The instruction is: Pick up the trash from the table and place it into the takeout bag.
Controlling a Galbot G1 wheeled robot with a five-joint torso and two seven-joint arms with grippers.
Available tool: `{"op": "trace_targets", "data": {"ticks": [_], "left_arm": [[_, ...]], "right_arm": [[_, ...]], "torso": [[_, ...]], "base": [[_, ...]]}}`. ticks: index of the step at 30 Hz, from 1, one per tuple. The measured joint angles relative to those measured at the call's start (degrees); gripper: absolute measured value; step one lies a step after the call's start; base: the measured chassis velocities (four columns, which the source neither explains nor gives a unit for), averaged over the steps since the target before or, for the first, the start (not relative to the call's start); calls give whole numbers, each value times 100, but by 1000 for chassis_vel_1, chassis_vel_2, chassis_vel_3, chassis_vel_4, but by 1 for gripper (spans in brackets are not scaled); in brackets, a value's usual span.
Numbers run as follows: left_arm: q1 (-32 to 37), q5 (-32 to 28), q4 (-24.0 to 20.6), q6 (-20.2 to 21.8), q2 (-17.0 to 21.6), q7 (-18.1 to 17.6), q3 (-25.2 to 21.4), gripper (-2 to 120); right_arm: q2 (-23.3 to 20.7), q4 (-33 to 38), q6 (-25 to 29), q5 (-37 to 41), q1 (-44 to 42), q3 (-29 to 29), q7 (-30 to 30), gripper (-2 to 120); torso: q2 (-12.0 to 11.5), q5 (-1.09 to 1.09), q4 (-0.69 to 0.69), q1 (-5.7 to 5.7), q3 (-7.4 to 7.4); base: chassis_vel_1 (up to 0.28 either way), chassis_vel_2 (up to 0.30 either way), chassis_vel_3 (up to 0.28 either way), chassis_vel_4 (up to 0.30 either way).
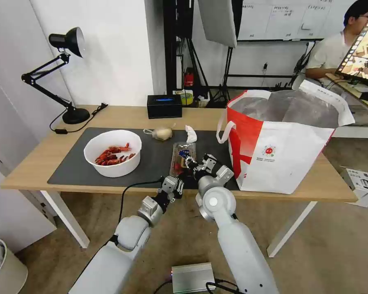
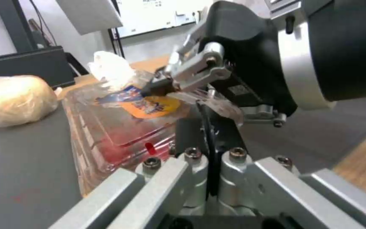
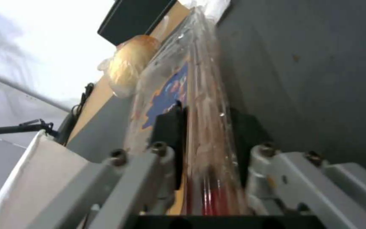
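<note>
Your right gripper (image 1: 191, 163) has its jaws pinching the clear plastic tray (image 1: 182, 156) on the grey mat, centre of the head view. Your left gripper (image 1: 176, 184) sits at the table (image 1: 110, 116) edge just below it, jaws seemingly pressed together. The takeout bag (image 1: 282, 159) stands right of them

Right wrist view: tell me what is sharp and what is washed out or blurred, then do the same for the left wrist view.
Right wrist view: the clear hinged plastic tray between the right gripper pads is smeared, and the background wall blows out white. Left wrist view: the small knotted clear bag is soft; the left gripper bolts look crisp.
</note>
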Motion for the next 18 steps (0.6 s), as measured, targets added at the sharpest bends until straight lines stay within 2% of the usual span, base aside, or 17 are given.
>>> {"op": "trace_targets", "data": {"ticks": [2,4,6,18], "left_arm": [[3,-1,-2,0,3,-2,-2,0],[14,-4,-11,0,20,-3,-12,0],[18,-5,-19,0,23,-5,-21,0],[91,-32,-89,1,15,-23,-86,2]], "right_arm": [[-1,-3,-2,0,-2,5,4,14],[-2,-22,-3,1,-1,21,9,3],[-2,-27,-3,4,4,18,10,0],[-2,-66,9,13,10,13,-4,0]], "torso": [[0,0,0,0,0],[0,0,0,0,0],[0,0,0,0,0],[0,0,0,0,0]], "base": [[0,0,0,0],[0,0,0,0],[0,0,0,0],[0,0,0,0]]}}
